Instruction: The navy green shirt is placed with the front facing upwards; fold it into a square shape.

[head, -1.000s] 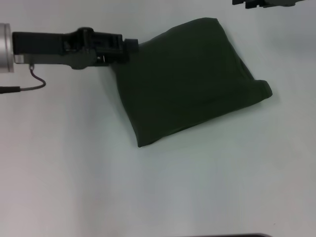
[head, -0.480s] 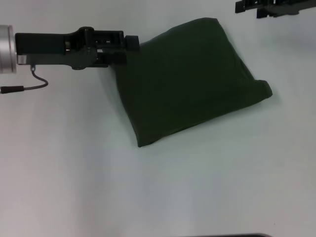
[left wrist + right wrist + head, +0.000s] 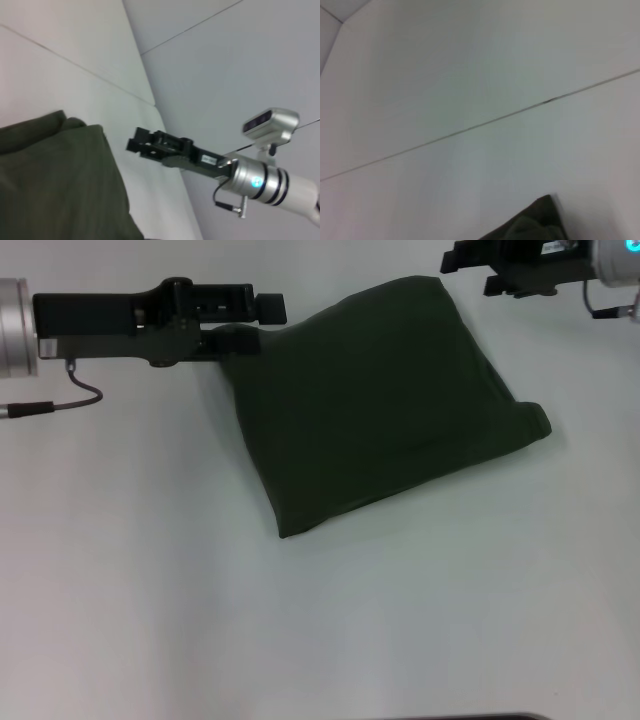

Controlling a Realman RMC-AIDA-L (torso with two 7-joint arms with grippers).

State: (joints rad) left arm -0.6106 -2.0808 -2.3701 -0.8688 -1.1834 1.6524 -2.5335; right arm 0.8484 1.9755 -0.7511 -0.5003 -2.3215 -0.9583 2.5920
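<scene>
Overhead, shirt lies folded to a rough square on the table, plain back up. Left gripper sits at its far-left corner, jaws apart w/ cloth at the tips, probably letting go after a fold. Right gripper hangs off the far corner, jaws can't tell. Left wrist cam: right gripper just beside shirt, not touching. Right wrist cam: only a shirt corner.

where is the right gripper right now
In the head view the right gripper is at the far right of the table, just beyond the folded shirt's far corner and not touching it.
</scene>
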